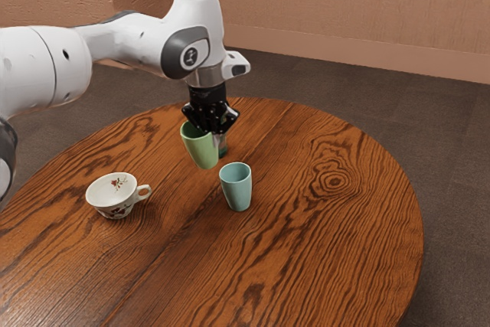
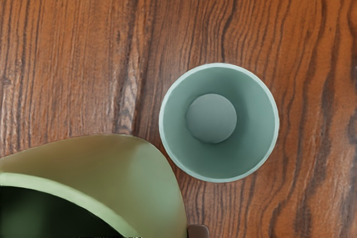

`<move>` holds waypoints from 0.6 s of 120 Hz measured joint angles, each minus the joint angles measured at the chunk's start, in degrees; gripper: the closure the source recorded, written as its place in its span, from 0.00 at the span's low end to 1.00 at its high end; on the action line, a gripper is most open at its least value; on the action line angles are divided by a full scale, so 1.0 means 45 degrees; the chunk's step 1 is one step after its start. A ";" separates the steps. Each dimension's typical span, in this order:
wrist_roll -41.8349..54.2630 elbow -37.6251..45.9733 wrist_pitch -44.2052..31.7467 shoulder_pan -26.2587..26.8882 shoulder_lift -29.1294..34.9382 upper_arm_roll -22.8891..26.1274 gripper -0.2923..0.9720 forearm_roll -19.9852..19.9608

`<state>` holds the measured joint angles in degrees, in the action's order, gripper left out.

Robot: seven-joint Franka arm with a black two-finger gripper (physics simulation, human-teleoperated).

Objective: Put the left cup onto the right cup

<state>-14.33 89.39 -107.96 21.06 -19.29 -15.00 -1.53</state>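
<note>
My black gripper (image 1: 208, 129) is shut on the rim of a light green cup (image 1: 200, 145), which hangs tilted above the table. In the wrist view the green cup (image 2: 95, 188) looms large just under my hand. A teal cup (image 1: 236, 186) stands upright on the wooden table (image 1: 329, 212), just below the held cup and toward the exterior view's right of it. Seen from above, the teal cup (image 2: 218, 122) is empty and sits beside the green cup's rim, not under it.
A white teacup with a floral print and a handle (image 1: 116, 194) rests on the table toward the exterior view's left. The round table's edge curves along the right and back. Brown floor and a tan wall lie beyond.
</note>
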 joint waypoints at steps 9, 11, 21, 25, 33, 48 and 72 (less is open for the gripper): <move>-0.0061 -0.0839 0.0465 0.0003 -0.0561 0.0123 0.85 0.0110; -0.0073 -0.1038 0.0566 0.0006 -0.0697 0.0152 0.85 0.0126; -0.0130 -0.1645 0.1005 0.0000 -0.1078 0.0277 0.85 0.0122; -0.0151 -0.1722 0.1137 0.0001 -0.1137 0.0319 0.85 0.0112; -0.0189 -0.1810 0.1338 0.0007 -0.1302 0.0450 0.85 0.0093; -0.0247 -0.1986 0.1570 0.0026 -0.1565 0.0567 0.85 0.0056; -0.0319 -0.2533 0.1757 0.0036 -0.1946 0.0674 0.85 0.0039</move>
<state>-15.77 77.99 -100.05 21.22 -28.05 -11.96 -1.35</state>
